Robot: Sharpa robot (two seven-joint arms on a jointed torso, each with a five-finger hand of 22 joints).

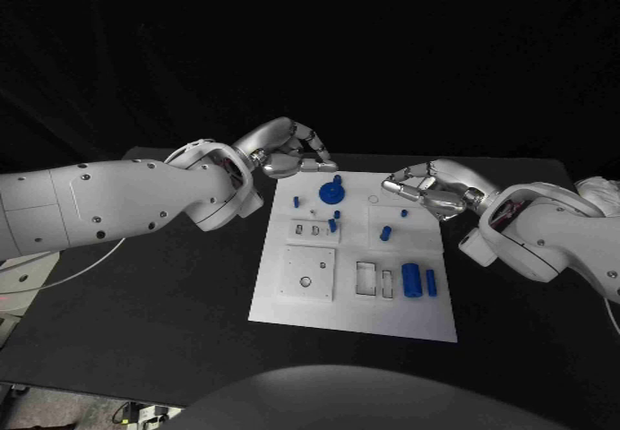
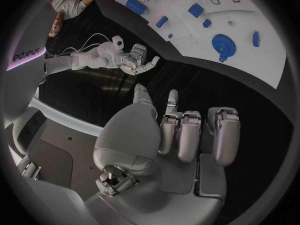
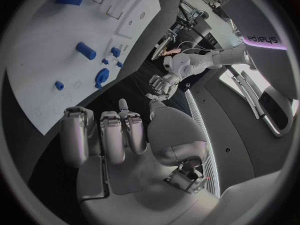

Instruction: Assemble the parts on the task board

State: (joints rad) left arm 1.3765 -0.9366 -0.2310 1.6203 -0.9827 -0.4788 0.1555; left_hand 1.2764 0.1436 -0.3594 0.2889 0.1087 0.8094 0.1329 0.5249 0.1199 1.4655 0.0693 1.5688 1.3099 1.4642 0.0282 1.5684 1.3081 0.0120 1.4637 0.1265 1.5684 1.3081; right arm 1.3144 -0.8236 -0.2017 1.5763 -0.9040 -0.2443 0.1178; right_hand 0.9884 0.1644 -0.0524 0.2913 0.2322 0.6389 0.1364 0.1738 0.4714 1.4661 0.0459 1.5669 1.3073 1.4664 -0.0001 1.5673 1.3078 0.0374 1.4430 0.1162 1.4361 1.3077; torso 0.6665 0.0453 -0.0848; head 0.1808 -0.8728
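**Both hands empty at the far edge of the board**

Near to far in the head view: the task board (image 1: 291, 309) lies centre-frame on the black table (image 1: 155, 313), long side running away from the robot. Nearest on the board, lower right, a large blue cylinder (image 1: 411, 279) lies just beside a slimmer blue bar (image 1: 430, 283), next to two rectangular slots. To the left of those sits a square white plate (image 1: 310, 272) with a small hole in it.

Mid-board: a small blue peg (image 1: 385, 233) on the right half, another blue peg (image 1: 333, 224) by the slotted block on the left half, and a tiny blue piece (image 1: 403, 213) a bit farther back.

Far end: a blue gear (image 1: 332, 192) in the upper left part of the board, with a small blue piece (image 1: 300, 201) just left of it.

Hands, both at the far edge, neither touching any part:
- Left hand (image 1: 287, 152) – upper centre-left of the frame, just past the board's far left corner, fingers curled in with nothing in them; wrist view confirms fingers folded over an empty palm.
- Right hand (image 1: 426, 190) – upper right of centre, at the board's far right corner, fingers likewise curled and empty. The other wrist view shows the same.

Parts all rest on the board, hands apart from them.
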